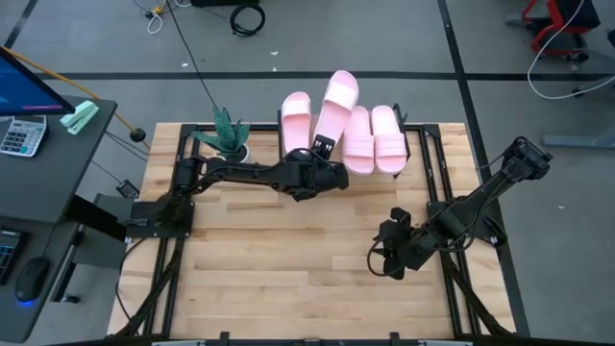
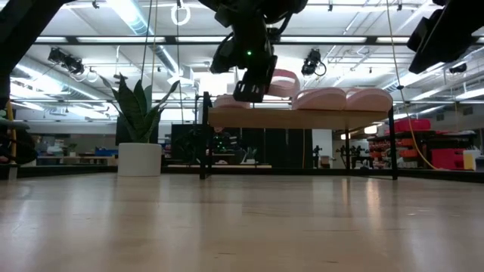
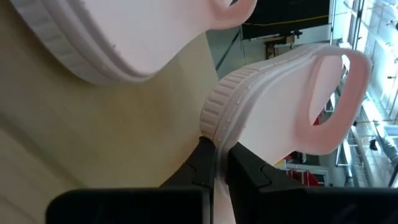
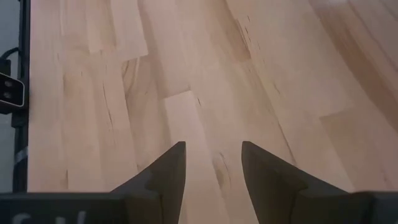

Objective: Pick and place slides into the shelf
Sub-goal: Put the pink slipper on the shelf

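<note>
Of four pale pink slides at the table's far edge, three lie on the shelf and the second from the left is held above it. One slide (image 1: 295,120) is to the left of the held one (image 1: 336,106), and two more (image 1: 359,139) (image 1: 388,137) lie side by side to its right. My left gripper (image 1: 320,150) is at the near end of the second slide and is shut on it. That slide slants and reaches farther back than the others. My right gripper (image 1: 389,252) hovers open above the bare table's right part, touching nothing. My left gripper pinches the ribbed heel rim (image 3: 217,124) of the second slide between its two fingers (image 3: 202,165). It reaches in from the table's near side, roughly level and along the slide's length. The slide points away toward the far edge, strap end (image 3: 339,93) farthest, above the shelf top (image 3: 93,137).
A potted plant (image 1: 229,136) in a white pot stands just left of the shelf. The wooden table (image 1: 288,250) stretches bare in front of the shelf. A desk with a calculator (image 1: 21,135) and monitor sits beyond the table's left edge.
</note>
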{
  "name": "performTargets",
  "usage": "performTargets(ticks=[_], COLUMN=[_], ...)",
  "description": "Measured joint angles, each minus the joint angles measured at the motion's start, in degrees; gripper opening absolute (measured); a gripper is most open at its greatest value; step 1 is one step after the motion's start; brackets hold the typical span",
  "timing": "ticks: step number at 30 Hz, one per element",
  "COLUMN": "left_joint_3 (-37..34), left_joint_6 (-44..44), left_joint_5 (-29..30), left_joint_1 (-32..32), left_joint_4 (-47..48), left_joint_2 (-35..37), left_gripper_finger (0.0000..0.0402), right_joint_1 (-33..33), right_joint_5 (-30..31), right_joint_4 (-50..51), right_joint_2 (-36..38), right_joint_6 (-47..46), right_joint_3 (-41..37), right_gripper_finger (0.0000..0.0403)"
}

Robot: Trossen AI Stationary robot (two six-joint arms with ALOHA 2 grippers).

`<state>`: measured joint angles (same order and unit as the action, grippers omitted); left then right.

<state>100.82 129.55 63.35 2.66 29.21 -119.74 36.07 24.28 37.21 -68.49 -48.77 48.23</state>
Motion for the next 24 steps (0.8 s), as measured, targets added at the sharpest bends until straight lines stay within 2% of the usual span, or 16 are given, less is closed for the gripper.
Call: performTargets(ticks=[17,24], left_joint_3=[0.0,-0.02], left_joint_6=[-2.66,0.72], left_joint_5=[-0.4,3.08], left_joint_1=[0.13,-0.01], left_joint_4=[0.0,0.14], left_joint_2=[0.02,0.04], left_gripper_finger=[0.0024,0.0024], right_joint_1=[-0.04,-0.04], right_joint_5=[-1.04,-0.91], right_joint_4=[0.11,2.79], right_joint_2=[-0.02,-0.02], right_joint_6=[1.24,3.81], right_joint_3=[0.0,0.0], right_gripper_finger=[0.0162,0.0162])
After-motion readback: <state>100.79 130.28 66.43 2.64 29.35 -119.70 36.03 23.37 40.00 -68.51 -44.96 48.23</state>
